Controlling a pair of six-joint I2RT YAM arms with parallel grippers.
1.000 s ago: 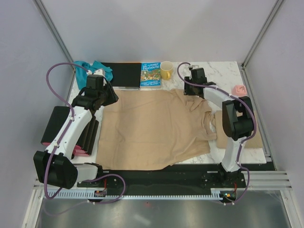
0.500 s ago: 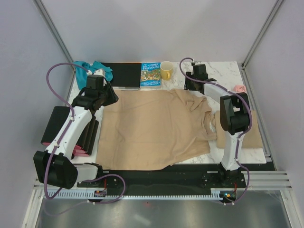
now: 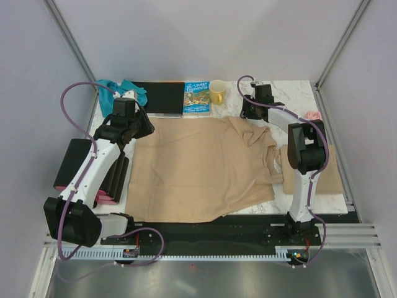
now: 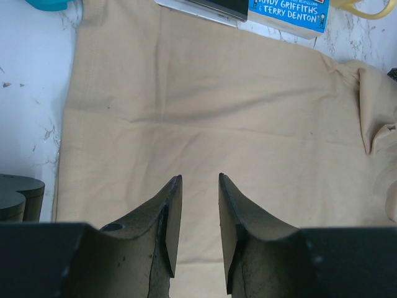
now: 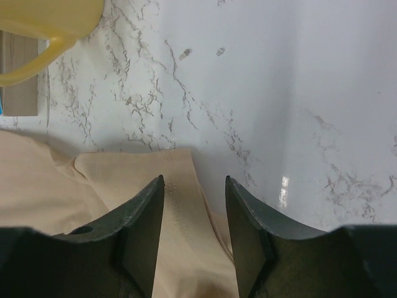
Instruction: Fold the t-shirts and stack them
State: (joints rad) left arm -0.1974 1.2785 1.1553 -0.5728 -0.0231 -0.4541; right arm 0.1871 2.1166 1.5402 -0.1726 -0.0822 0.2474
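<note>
A tan t-shirt (image 3: 198, 167) lies spread flat across the middle of the table. A second tan t-shirt (image 3: 332, 177) lies at the right, partly under the right arm. A teal-blue garment (image 3: 115, 87) is bunched at the back left. My left gripper (image 3: 142, 127) hangs over the spread shirt's back left corner. In the left wrist view it (image 4: 200, 180) is open, with only flat tan cloth (image 4: 205, 112) below the gap. My right gripper (image 3: 253, 113) is at the shirt's back right sleeve. In the right wrist view it (image 5: 195, 180) is open, and the stitched sleeve hem (image 5: 177, 198) lies beneath the gap.
A black board (image 3: 160, 98), a picture book (image 3: 196, 98) and a yellow mug (image 3: 217, 92) line the back edge. A pink object (image 3: 313, 117) sits at the right. A black and pink bundle (image 3: 74, 164) lies left of the left arm. White marble (image 5: 279, 93) shows beyond the sleeve.
My right gripper has shifted a little toward the back right, near the sleeve's edge. The left arm and the spread shirt look unchanged.
</note>
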